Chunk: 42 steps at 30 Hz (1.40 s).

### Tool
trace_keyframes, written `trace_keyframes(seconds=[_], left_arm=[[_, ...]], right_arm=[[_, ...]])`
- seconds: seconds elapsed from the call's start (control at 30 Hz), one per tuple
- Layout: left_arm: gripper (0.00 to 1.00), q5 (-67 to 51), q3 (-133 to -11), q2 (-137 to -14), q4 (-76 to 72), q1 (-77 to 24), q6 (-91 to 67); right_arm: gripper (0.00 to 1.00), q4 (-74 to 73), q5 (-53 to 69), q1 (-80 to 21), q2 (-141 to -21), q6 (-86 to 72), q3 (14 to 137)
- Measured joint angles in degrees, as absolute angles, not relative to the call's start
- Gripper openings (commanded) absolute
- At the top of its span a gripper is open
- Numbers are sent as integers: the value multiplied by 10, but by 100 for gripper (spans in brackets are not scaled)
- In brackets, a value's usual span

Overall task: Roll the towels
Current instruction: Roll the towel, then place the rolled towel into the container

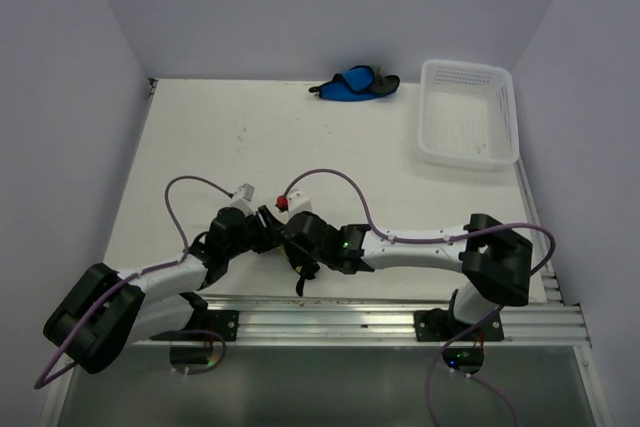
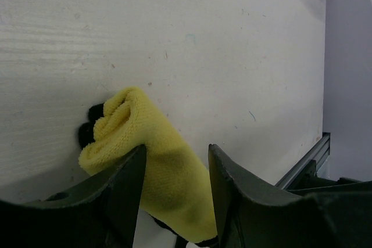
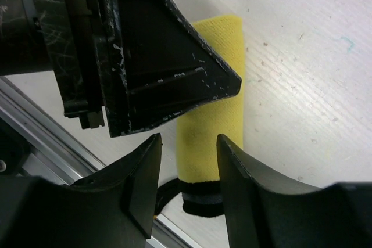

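Two towels on this job, and the one in play is the bright yellow soft cloth with dark edging. It lies as a snug roll on the white table, down at the near edge between the two arm bases. From overhead I can see only a bit of it; the wrists cover the rest.

The left gripper has its fingers apart, straddling the roll. Whether the pads actually press the cloth, I can't tell. The right gripper is parted too, holding nothing, with the roll's end showing through the gap.

Here's the worry: nothing pins that roll. If either claw lifts off carelessly, I'd expect the soft cloth to relax and uncoil. The dark edging and loop trail off the near end, just beside the aluminium rail, and a finger could snag them and drag the roll open. The claws are also crowded: the left one's black finger fills the right wrist's view, so a sideways nudge risks a knock between them.

Further out, the bright blue cloth sits crumpled against the back wall, not rolled, well apart from the arms. It'll need a long reach. The white perforated plastic basket stands just to its right, near enough to crowd the right arm. The purple cable loops above the wrists, near the route outward.
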State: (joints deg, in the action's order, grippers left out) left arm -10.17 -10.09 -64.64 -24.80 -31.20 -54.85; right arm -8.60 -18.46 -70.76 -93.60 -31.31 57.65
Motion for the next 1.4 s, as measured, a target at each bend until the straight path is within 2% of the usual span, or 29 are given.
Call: trace_keyframes(seconds=[0.53, 0.8, 1.07, 1.2, 1.4], left_arm=[[51, -101, -102, -641, -239, -312, -548], [51, -90, -102, -641, -236, -311, -548], [51, -78, -102, -630, -225, -310, -549], [51, -78, -102, -630, -224, -310, -549], [51, -78, -102, -620, -216, -310, -556]], right_arm=[[61, -81, -215, -707, -1001, -268, 583], [62, -64, -208, -702, -1013, -268, 582], [50, -23, -193, -702, -1020, -270, 566], [40, -17, -190, -702, -1020, -269, 562], [36, -3, -194, -701, -1021, -277, 554]])
